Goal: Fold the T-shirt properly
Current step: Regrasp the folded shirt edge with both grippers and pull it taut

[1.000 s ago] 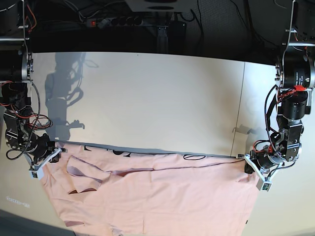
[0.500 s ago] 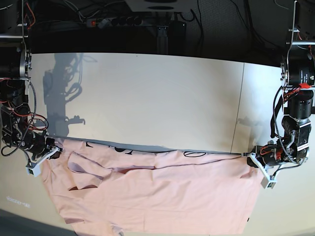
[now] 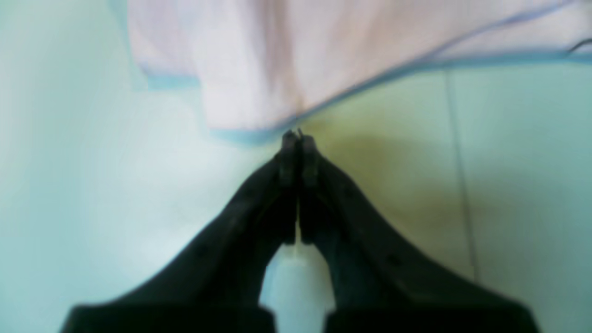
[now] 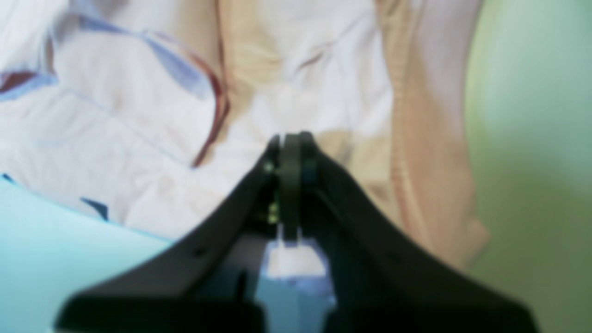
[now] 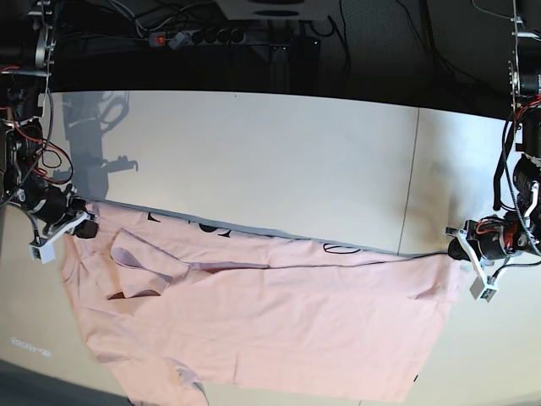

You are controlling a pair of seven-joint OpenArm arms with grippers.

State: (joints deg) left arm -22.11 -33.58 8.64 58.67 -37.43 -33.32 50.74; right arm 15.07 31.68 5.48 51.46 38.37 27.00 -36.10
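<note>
The pale pink T-shirt lies spread across the near half of the white table, pulled taut along its far edge. Bits of black lettering peek out under that edge. A sleeve lies folded over at the left. My left gripper is shut on the shirt's right corner; in the left wrist view its fingertips pinch the fabric edge. My right gripper is shut on the left corner; in the right wrist view its closed tips sit on crumpled cloth.
A seam runs through the table right of centre. A power strip and cables lie behind the table's far edge. The shirt's lower hem lies near the table's near edge.
Both grippers have moved outward and toward the far side of the table, carrying the shirt's corners. The top edge is now stretched straighter and lies farther up the table.
</note>
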